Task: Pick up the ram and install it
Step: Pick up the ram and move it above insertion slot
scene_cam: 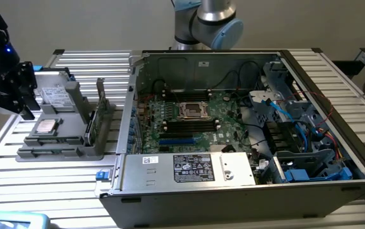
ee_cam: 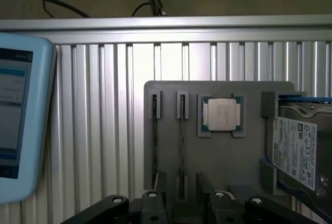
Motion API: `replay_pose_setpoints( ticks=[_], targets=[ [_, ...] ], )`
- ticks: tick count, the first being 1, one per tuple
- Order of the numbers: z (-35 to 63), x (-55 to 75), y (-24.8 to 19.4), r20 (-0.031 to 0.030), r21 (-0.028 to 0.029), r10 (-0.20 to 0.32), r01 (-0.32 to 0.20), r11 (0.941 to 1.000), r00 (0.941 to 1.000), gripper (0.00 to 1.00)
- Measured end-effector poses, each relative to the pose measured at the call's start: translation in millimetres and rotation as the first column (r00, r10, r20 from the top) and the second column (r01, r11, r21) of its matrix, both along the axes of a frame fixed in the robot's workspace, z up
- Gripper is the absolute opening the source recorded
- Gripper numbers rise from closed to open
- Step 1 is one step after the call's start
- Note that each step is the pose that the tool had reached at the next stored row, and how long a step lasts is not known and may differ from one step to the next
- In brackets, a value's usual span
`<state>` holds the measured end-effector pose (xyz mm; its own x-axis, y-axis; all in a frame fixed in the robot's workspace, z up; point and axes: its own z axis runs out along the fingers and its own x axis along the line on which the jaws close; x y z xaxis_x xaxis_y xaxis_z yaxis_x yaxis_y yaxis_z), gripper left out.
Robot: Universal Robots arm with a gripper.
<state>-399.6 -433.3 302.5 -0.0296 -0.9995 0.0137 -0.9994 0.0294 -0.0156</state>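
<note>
As the gripper [ee_cam: 181, 183] hovers empty, fingers [ee_cam: 203, 183] parted, the ram [ee_cam: 181, 146] lines up between them.

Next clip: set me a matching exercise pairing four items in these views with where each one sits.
1 ram
2 processor chip
3 hard drive
4 motherboard

A inside the open computer case
B flat in the grey holder's square recess
C on edge in a narrow holder slot
D in the holder's widest bay, label showing

Pairs: 1-C, 2-B, 3-D, 4-A
</note>
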Motion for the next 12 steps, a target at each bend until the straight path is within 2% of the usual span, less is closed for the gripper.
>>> replay_pose_setpoints(
  ticks=[3, 12],
  targets=[
    [-5.4, -1.5, -4.9, 0.0001, 0.0000, -0.001, 0.001, 1.0000, 1.0000, 0.36],
    [-21.9, -2.5, -14.6, 0.0001, 0.0001, -0.022, 0.022, 0.9998, 0.9998, 0.36]
  ],
)
